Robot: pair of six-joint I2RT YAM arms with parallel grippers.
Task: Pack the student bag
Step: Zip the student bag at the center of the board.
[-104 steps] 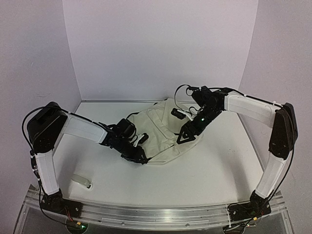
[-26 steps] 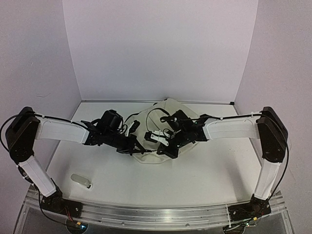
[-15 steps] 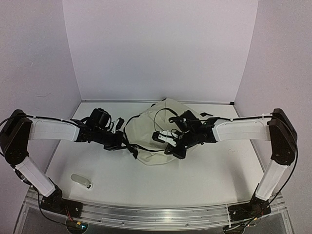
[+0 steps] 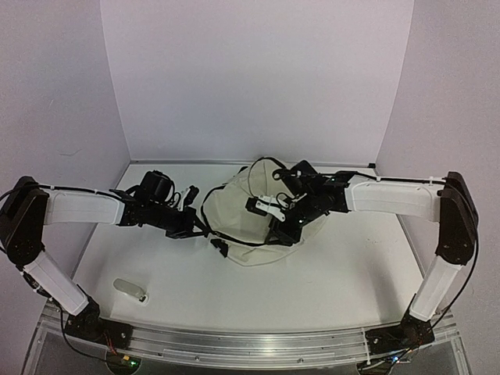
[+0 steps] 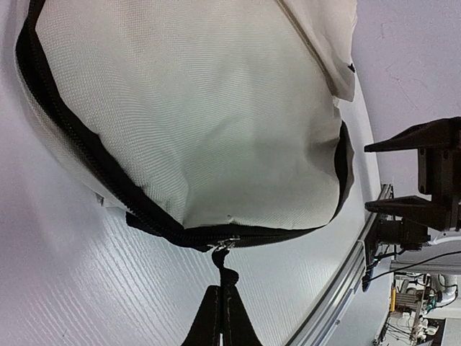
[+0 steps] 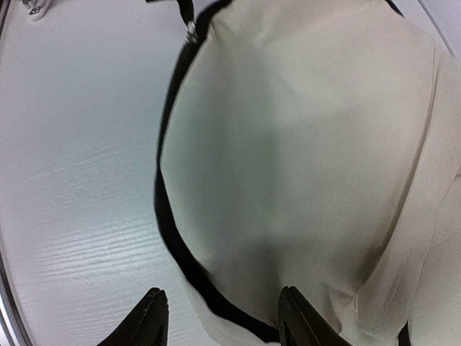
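Zipping looks the step in hand: the left gripper pinches the black zipper pull at the near edge of the cream fabric student bag, mid-table; the right gripper hangs spread over it. Next, a steady pull along the track.

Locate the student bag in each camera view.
Top external: student bag sits centre frame.
Left wrist: fills upper frame; left gripper pinches its zipper pull.
Right wrist: fills right side, above open right gripper.
Shared landmark: black zipper.

place: robot lab cell | evidence: plain white wall panels, white table, aluminium mounting rail
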